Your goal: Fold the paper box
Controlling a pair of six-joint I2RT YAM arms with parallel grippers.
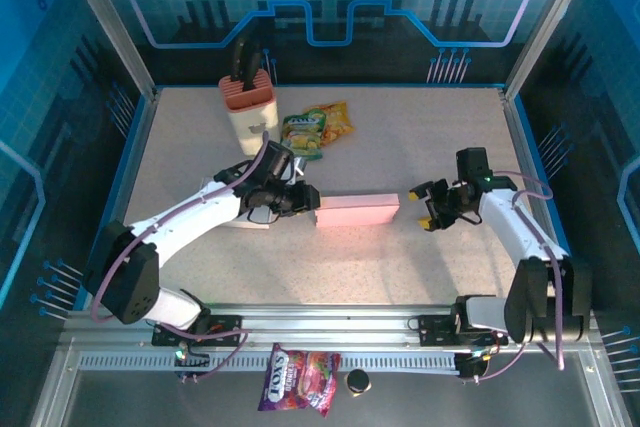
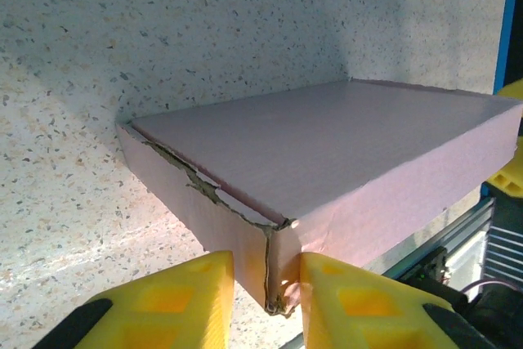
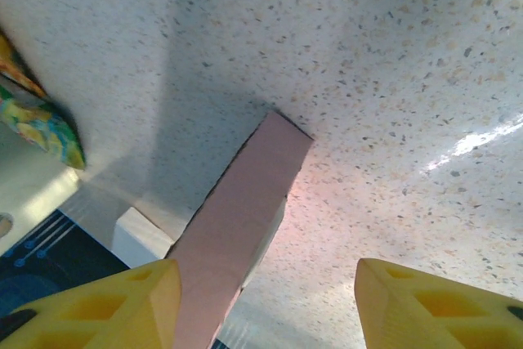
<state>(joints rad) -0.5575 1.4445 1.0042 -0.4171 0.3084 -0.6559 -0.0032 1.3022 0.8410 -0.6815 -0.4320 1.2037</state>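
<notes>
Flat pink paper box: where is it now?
Top view: the flat pink paper box lies at centre, left tool pinching its left end, open right tool just beyond its right end.

paper box (image 2: 343, 161) bottom corner in full view between the left end effector (image 2: 265, 292) fingers (image 2: 176, 300), snack packet (image 3: 45, 132) cut off at the picture's left side, small dark round thing (image 1: 357, 381) past the table (image 1: 400, 257) near edge too small to identify

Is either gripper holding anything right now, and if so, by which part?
The left gripper pinches the paper box at one corner, with a finger on each side. The right gripper is open and holds nothing.
</notes>
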